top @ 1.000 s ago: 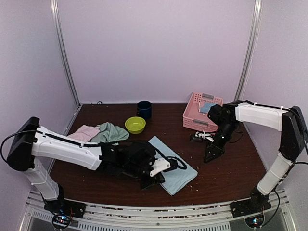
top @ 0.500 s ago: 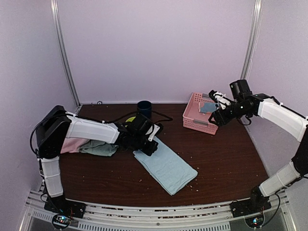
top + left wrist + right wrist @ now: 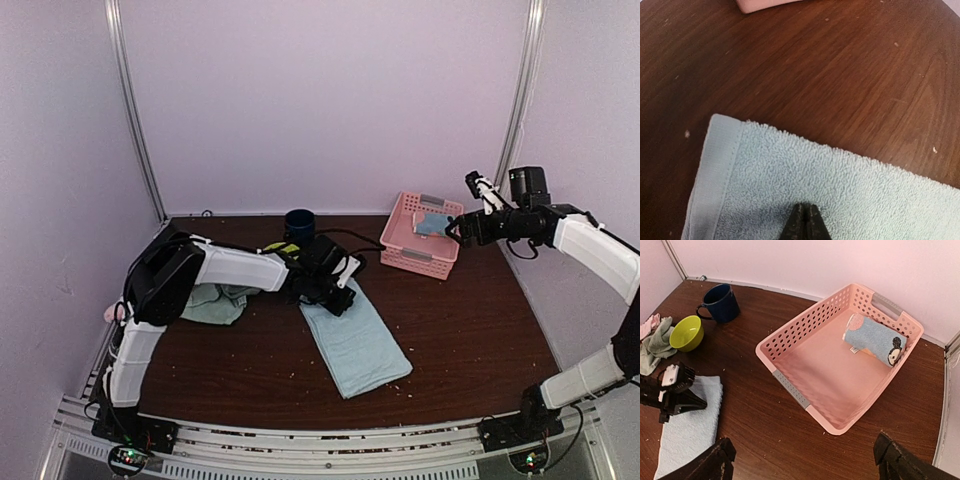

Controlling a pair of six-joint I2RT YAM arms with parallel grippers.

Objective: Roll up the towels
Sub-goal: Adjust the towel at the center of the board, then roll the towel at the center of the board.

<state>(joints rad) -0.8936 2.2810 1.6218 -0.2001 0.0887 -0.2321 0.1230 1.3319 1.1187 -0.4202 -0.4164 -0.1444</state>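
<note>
Left gripper (image 3: 803, 215): jaws pinching pale blue towel (image 3: 840, 185), hem visible in its wrist view alone. Right gripper (image 3: 805, 465): jaws spread wide by pink basket (image 3: 805, 332); its wrist view resolves rolled patterned towel (image 3: 872, 337) inside.

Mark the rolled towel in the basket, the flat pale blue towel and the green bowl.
rolled towel (image 3: 874, 339): right wrist view, middle of roll.
pale blue towel (image 3: 357, 345): top external view, cloth's centre.
green bowl (image 3: 686, 334): right wrist view, inner wall.

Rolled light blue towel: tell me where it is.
The rolled towel lies inside the pink basket, against its far end, at the table's back right in the top view.
</note>
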